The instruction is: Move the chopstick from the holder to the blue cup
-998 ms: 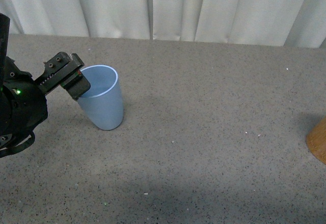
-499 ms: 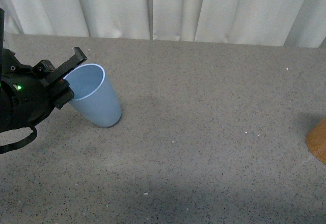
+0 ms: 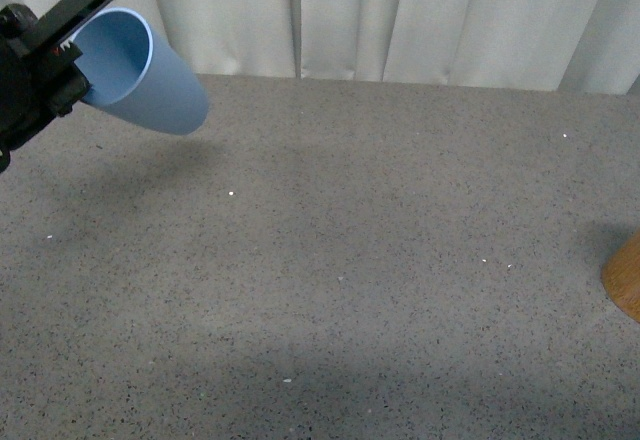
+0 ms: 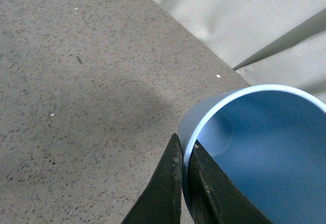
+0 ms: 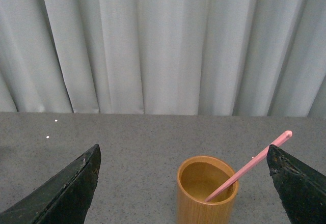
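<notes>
Left tool (image 4: pixel 184 150): clamped on blue cup (image 3: pixel 140 70) rim; cup tilted, off the surface (image 3: pixel 350 260), 10 o'clock.
Right tool (image 5: pixel 183 152): spread wide, empty.
Chopstick (image 5: pixel 249 165): leaning in holder (image 5: pixel 206 196), 4 o'clock; likely light, stiff, slick. Pinch upper shaft.

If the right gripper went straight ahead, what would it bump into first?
Probably the wooden holder, ahead between the open jaws of the right gripper, with the chopstick leaning in it. Depth is hard to judge.

No readable text, labels, brands or numbers; tiny markings, if any, too small.
</notes>
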You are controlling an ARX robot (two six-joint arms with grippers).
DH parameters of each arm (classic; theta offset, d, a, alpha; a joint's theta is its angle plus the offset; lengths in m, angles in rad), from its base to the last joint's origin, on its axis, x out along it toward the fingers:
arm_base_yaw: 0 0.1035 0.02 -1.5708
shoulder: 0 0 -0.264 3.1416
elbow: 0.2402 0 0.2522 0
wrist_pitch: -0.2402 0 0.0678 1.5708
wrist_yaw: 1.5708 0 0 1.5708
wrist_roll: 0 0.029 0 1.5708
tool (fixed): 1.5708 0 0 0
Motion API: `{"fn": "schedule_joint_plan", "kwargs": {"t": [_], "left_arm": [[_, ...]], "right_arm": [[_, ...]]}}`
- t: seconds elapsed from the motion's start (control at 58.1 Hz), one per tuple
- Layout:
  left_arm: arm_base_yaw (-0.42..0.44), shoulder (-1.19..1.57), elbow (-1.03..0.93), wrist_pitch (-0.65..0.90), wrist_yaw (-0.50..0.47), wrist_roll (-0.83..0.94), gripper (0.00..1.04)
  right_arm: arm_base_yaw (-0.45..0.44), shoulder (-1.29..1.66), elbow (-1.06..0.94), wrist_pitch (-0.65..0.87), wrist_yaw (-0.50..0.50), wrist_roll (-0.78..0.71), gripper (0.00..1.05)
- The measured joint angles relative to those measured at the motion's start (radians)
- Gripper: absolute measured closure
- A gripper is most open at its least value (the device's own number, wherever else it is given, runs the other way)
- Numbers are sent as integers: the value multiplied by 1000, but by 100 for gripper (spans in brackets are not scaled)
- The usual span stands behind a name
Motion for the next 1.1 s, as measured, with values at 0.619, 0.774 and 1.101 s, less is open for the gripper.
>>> {"fn": "schedule_joint_plan", "kwargs": {"t": [0.619,0.774,1.101], "left_arm": [[-162,56,190,-219,196,287,101],[-197,80,190,-249,222,346,101],[-246,126,154,-248,206,417,101]], "right_arm": [[0,0,0,0,0,0,10],[0,0,0,0,0,0,10],[0,0,0,0,0,0,10]]}}
